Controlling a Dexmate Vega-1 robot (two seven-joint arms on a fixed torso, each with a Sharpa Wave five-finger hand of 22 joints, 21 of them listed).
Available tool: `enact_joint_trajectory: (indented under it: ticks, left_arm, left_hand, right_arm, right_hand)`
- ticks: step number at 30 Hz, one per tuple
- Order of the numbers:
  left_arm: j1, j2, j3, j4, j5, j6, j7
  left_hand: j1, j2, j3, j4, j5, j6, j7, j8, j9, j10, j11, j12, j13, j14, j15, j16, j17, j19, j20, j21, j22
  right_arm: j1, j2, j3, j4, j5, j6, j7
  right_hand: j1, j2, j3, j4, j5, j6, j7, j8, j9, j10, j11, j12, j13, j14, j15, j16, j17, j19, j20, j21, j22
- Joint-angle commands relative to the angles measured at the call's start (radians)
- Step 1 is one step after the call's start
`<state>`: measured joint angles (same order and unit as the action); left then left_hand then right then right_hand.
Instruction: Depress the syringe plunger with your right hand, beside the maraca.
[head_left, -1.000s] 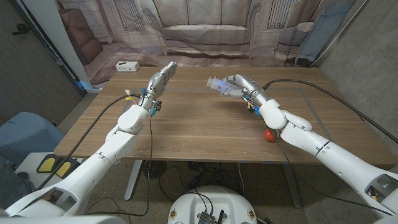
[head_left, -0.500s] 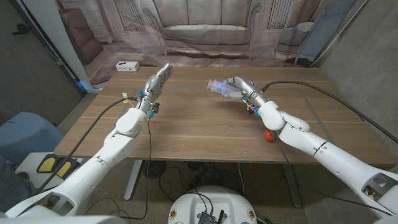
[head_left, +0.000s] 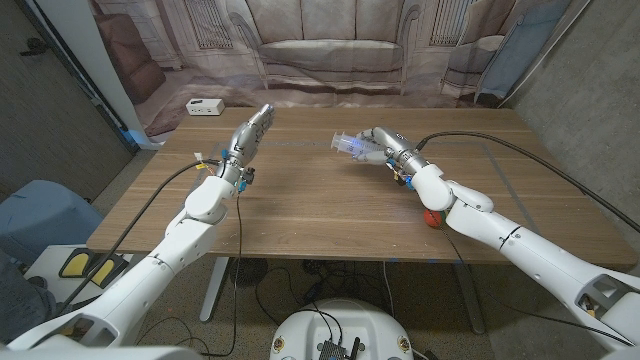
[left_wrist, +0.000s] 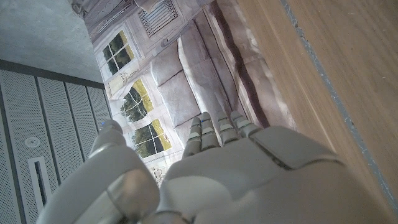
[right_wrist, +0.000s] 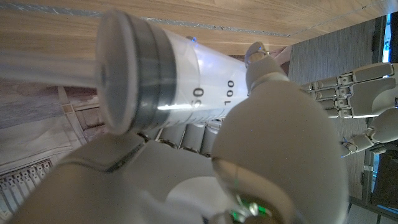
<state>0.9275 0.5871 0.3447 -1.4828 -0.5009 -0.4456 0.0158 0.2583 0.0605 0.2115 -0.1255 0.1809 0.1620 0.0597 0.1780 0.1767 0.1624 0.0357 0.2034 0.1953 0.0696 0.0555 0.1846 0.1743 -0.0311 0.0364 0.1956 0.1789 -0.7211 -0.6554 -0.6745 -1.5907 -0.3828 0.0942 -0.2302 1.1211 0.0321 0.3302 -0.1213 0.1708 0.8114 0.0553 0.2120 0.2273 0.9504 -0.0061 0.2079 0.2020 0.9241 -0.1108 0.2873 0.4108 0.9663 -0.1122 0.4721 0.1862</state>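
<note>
Right robot hand (head_left: 383, 146) grips the syringe (head_left: 349, 146) mid-frame above the counter (head_left: 320, 205); judged light, stiff, slippery plastic, best held around the barrel. Left robot hand (head_left: 251, 133) stays out, fingers apart.

- We see a wooden counter (head_left: 320, 205) with a plank-grained top.
- A small white box (head_left: 204, 106) sits at the counter's far left corner.
- Behind the counter hangs a printed backdrop (head_left: 330, 45) showing a sofa and windows; the same backdrop (left_wrist: 180, 68) appears in the left wrist view.
- A blue seat (head_left: 35, 215) stands on the floor near the counter's left side.
- Black cables (head_left: 285, 290) lie on the floor under the counter.
</note>
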Motion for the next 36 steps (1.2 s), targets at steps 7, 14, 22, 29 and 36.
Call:
enact_joint_trajectory:
  ticks: [7, 14, 22, 29, 36]
  left_arm:
    - [0.003, -0.004, 0.001, 0.014, -0.008, -0.009, -0.012]
    - [-0.003, -0.008, 0.005, 0.02, -0.006, -0.014, -0.017]
    - [-0.008, -0.006, 0.008, 0.015, -0.003, -0.008, -0.019]
    - [-0.009, -0.005, 0.008, 0.013, 0.002, -0.006, -0.014]
    - [-0.011, -0.01, 0.008, 0.022, -0.007, -0.01, -0.02]
  left_hand:
    - [0.007, 0.0, 0.002, 0.0, 0.0, 0.009, 0.013, 0.011, 0.002, 0.006, 0.013, 0.006, -0.001, 0.007, 0.004, 0.004, 0.004, 0.048, -0.006, 0.018, 0.002]
    - [0.007, -0.001, 0.002, 0.0, 0.0, 0.015, 0.017, 0.013, 0.002, 0.013, 0.012, 0.009, -0.001, 0.018, 0.005, 0.008, 0.004, 0.068, -0.006, 0.024, 0.003]
    - [0.008, -0.001, 0.002, 0.0, 0.0, 0.014, 0.016, 0.012, 0.002, 0.011, 0.01, 0.008, -0.001, 0.017, 0.005, 0.006, 0.005, 0.056, -0.003, 0.018, 0.003]
    - [0.008, -0.001, 0.002, 0.0, 0.0, 0.013, 0.014, 0.011, 0.002, 0.011, 0.008, 0.008, -0.001, 0.015, 0.004, 0.005, 0.005, 0.053, -0.001, 0.016, 0.003]
    - [0.008, -0.001, 0.002, 0.0, 0.0, 0.012, 0.012, 0.011, 0.002, 0.011, 0.006, 0.008, -0.001, 0.009, 0.001, 0.002, 0.005, 0.041, 0.003, 0.01, 0.003]
  right_arm:
    - [0.046, 0.034, -0.056, 0.085, -0.027, 0.025, 0.019]
    - [0.053, 0.037, -0.076, 0.091, -0.072, -0.013, 0.01]
    - [0.064, 0.047, -0.085, 0.13, -0.057, 0.004, 0.003]
    - [0.074, 0.054, -0.09, 0.152, -0.039, 0.015, 0.01]
    - [0.08, 0.063, -0.095, 0.18, -0.022, 0.033, 0.009]
  right_hand:
    - [-0.031, 0.146, 0.095, 0.088, 0.003, 0.123, -0.112, -0.003, 0.0, 0.006, -0.013, -0.004, 0.002, 0.016, -0.031, -0.003, 0.002, -0.001, 0.002, 0.008, 0.002]
    - [-0.033, 0.145, 0.094, 0.085, 0.003, 0.123, -0.113, -0.003, -0.001, 0.0, -0.017, -0.005, 0.003, 0.002, -0.028, -0.01, 0.003, -0.011, 0.002, 0.007, 0.001]
    - [-0.034, 0.146, 0.093, 0.084, 0.002, 0.12, -0.113, -0.005, -0.002, -0.004, -0.017, -0.006, 0.003, 0.0, -0.031, -0.01, 0.006, -0.016, 0.003, 0.008, 0.001]
    - [-0.034, 0.147, 0.093, 0.082, 0.002, 0.121, -0.113, -0.005, -0.003, -0.008, -0.027, -0.006, 0.003, -0.005, -0.031, -0.012, 0.007, -0.019, 0.004, 0.009, 0.001]
    - [-0.034, 0.147, 0.094, 0.079, 0.002, 0.112, -0.116, -0.009, -0.004, -0.016, -0.031, -0.008, 0.003, -0.006, -0.026, -0.014, 0.007, -0.021, 0.007, 0.011, 0.0]
